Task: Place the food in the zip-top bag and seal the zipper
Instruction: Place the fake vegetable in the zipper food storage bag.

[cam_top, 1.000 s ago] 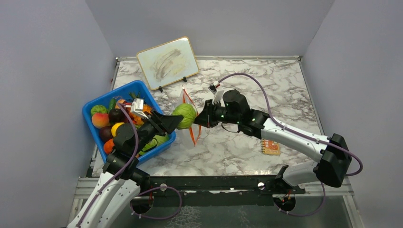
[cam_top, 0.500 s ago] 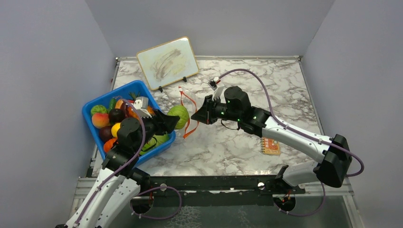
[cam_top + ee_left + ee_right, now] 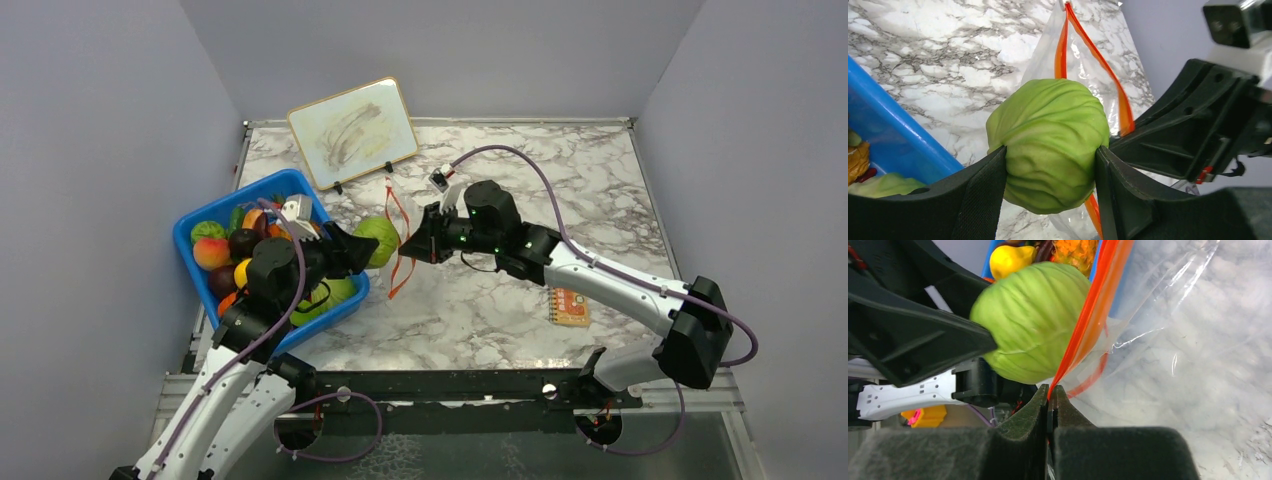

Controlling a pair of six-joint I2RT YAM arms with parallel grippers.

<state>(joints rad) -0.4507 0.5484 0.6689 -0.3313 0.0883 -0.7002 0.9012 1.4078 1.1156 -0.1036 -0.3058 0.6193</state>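
My left gripper (image 3: 366, 248) is shut on a round, ribbed green toy cabbage (image 3: 379, 238), one piece of the food, gripped on both sides (image 3: 1048, 135). It hangs just past the tub's right corner, beside the mouth of the zip-top bag (image 3: 393, 200). The bag is clear plastic and dangles upright above the table. My right gripper (image 3: 419, 245) is shut on its orange-red zipper (image 3: 404, 238). In the right wrist view the strip (image 3: 1093, 305) runs out of my pinched jaws (image 3: 1049, 392), with the cabbage (image 3: 1033, 320) on its left side. In the left wrist view the zipper (image 3: 1062, 45) forms a narrow loop behind the cabbage.
A blue tub (image 3: 262, 186) holding several more toy fruits (image 3: 225, 250) stands at the left, under my left arm. A framed whiteboard (image 3: 352, 130) leans at the back. A small orange card (image 3: 571, 307) lies under the right arm. Grey walls close in both sides.
My left gripper has drawn the cabbage slightly left, back toward the tub. My right gripper has shifted a little left and up with the zipper, and the strip hangs in a different curve.
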